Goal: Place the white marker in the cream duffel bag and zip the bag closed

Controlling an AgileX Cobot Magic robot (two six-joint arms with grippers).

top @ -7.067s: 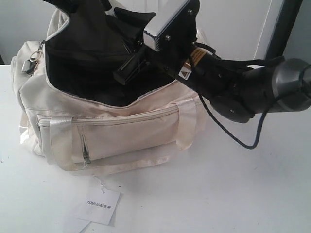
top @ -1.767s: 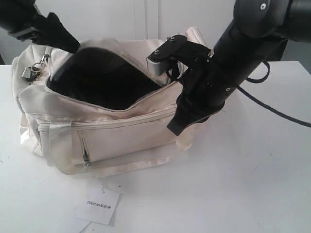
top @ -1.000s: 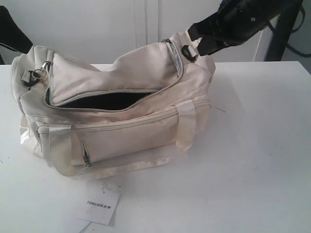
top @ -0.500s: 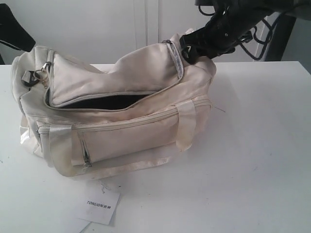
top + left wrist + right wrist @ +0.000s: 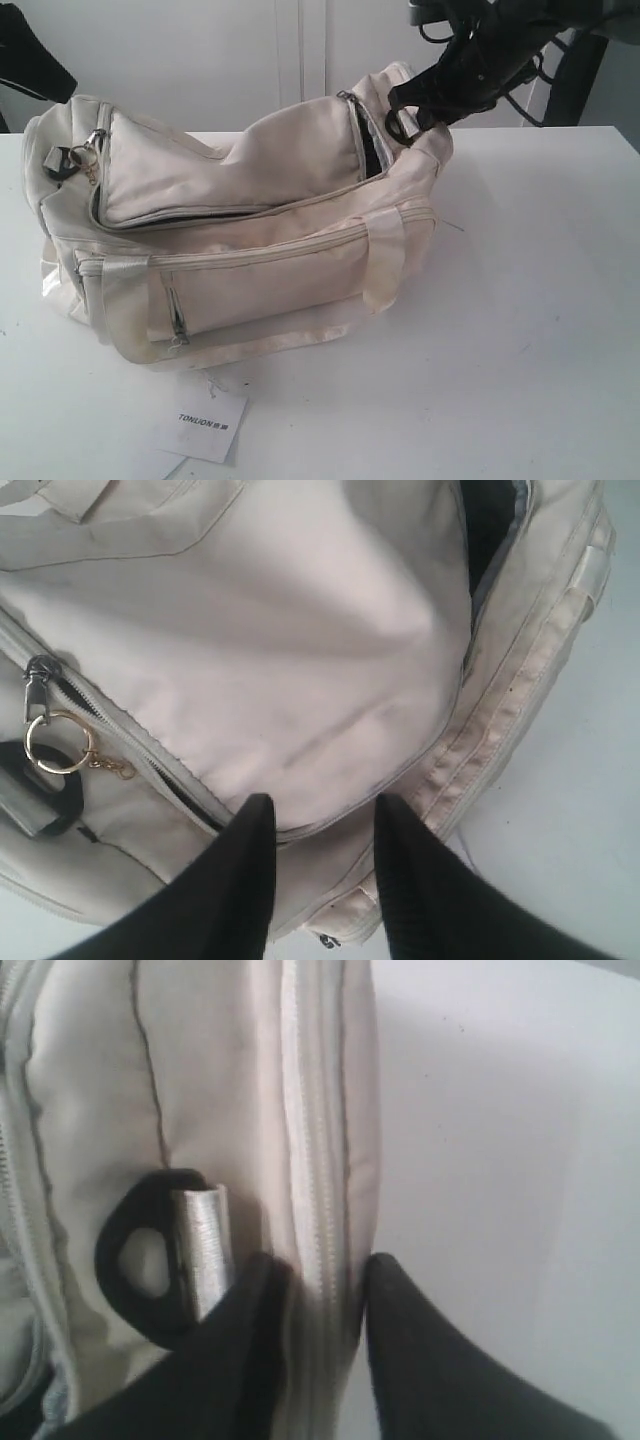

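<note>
**Right fingers pinch the bag's end seam; left fingers open over the flap**

The bag (image 5: 250,270) lies on the white table (image 5: 520,350), with a paper tag (image 5: 203,422) just in front of it. Its top flap (image 5: 220,170) lies down over most of the mouth, and a dark gap (image 5: 372,150) shows only at the right end.

The right gripper (image 5: 320,1270) is at that end. Its two fingers are drawn in on either side of a raised ridge of cream fabric carrying a zip track, and the fabric fills the space between them. The black strap clip (image 5: 110,1280) sits just beside one finger, outside the grip.

The left gripper (image 5: 322,802) hangs over the flap with its fingers parted and nothing between them. The zip pull (image 5: 37,685) lies well off to one side of it.

The marker cannot be seen in any view.
</note>
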